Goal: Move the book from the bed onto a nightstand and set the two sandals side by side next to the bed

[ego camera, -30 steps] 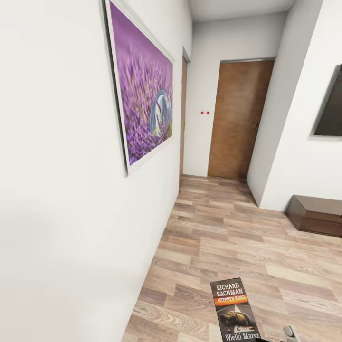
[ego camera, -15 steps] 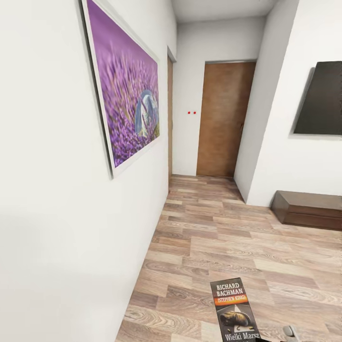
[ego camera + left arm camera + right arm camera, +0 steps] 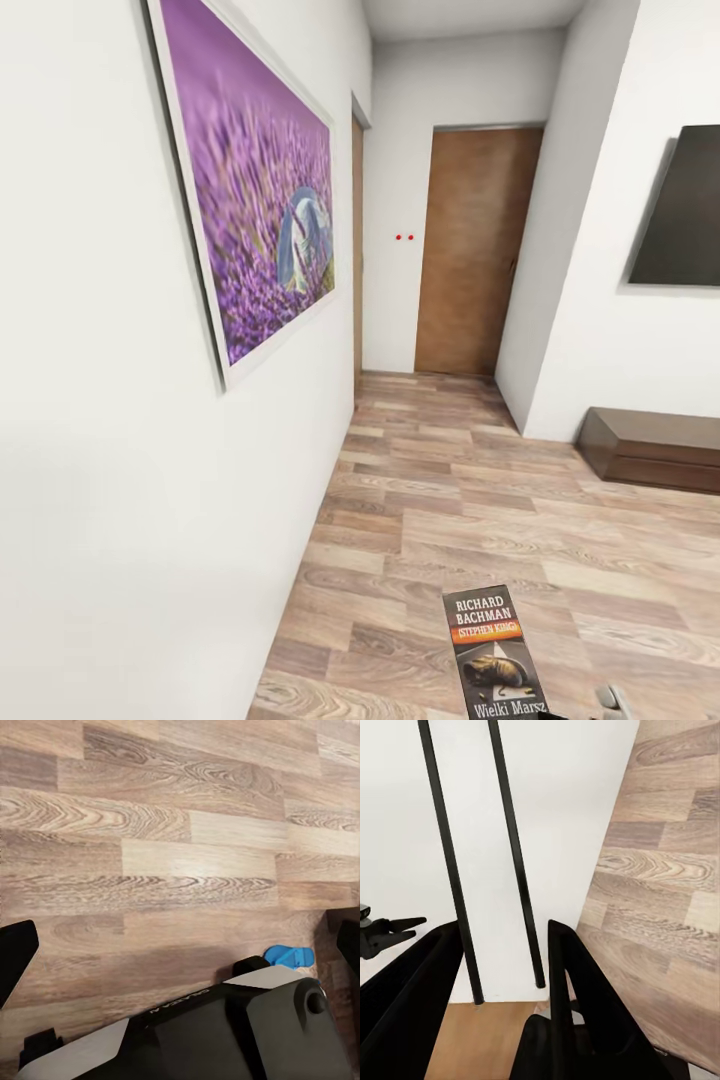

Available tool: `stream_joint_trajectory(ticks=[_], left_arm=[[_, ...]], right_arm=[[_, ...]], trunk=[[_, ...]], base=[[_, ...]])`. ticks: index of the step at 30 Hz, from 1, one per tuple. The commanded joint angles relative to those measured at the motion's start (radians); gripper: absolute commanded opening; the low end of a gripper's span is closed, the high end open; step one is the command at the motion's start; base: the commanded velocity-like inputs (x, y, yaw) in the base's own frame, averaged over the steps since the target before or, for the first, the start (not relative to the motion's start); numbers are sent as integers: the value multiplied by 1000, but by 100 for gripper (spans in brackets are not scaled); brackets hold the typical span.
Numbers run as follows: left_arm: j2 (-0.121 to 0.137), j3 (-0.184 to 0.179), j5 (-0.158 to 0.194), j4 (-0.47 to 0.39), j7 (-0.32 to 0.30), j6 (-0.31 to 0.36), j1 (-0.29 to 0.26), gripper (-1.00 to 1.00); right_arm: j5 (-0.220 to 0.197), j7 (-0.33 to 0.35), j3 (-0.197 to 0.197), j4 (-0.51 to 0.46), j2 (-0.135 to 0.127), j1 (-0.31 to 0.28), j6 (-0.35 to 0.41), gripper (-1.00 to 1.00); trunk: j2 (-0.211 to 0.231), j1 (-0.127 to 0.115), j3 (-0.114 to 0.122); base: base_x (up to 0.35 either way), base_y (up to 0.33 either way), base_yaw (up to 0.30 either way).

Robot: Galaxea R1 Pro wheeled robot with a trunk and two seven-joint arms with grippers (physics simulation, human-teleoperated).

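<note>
The book (image 3: 493, 650), a dark cover with "Richard Bachman" in white and an orange band, stands upright at the bottom of the head view, above the wood floor. Its lower end runs off the frame beside a grey part of my right gripper (image 3: 612, 700), which is shut on it. In the right wrist view the dark fingers (image 3: 577, 997) hold the book edge-on, its white pages between two thin black covers. My left gripper (image 3: 180, 945) is open over the floor and holds nothing. One blue sandal (image 3: 289, 955) lies on the planks beside my dark base (image 3: 225, 1035). The bed and nightstand are out of view.
A white wall with a large purple picture (image 3: 255, 200) runs close along my left. Ahead, a passage ends at a brown door (image 3: 475, 250). A black wall screen (image 3: 685, 210) hangs at the right above a long low dark bench (image 3: 650, 448). Open plank floor lies between.
The whole head view has shifted: the purple picture has grown and slid left, and more of the black screen shows. The book keeps its place in the picture.
</note>
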Motion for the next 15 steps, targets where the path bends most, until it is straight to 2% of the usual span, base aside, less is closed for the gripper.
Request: stream_joint_trajectory(ticks=[1,5,9,15], left_arm=[[0,-6,9,1,-3,-3,-1,100],[0,-6,9,1,-3,-3,-1,100],[0,-6,9,1,-3,-3,-1,100],[0,-6,9,1,-3,-3,-1,100]], right_arm=[[-2,3,-3,1,0,-1,2,-100],[-2,3,-3,1,0,-1,2,-100],[-2,3,-3,1,0,-1,2,-100],[-2,3,-3,1,0,-1,2,-100]], trunk=[[-2,1,-2],[-2,1,-2],[-2,1,-2],[-2,1,-2]], base=[[309,0,-24],[311,0,-65],[314,0,-201],[92,0,-286]])
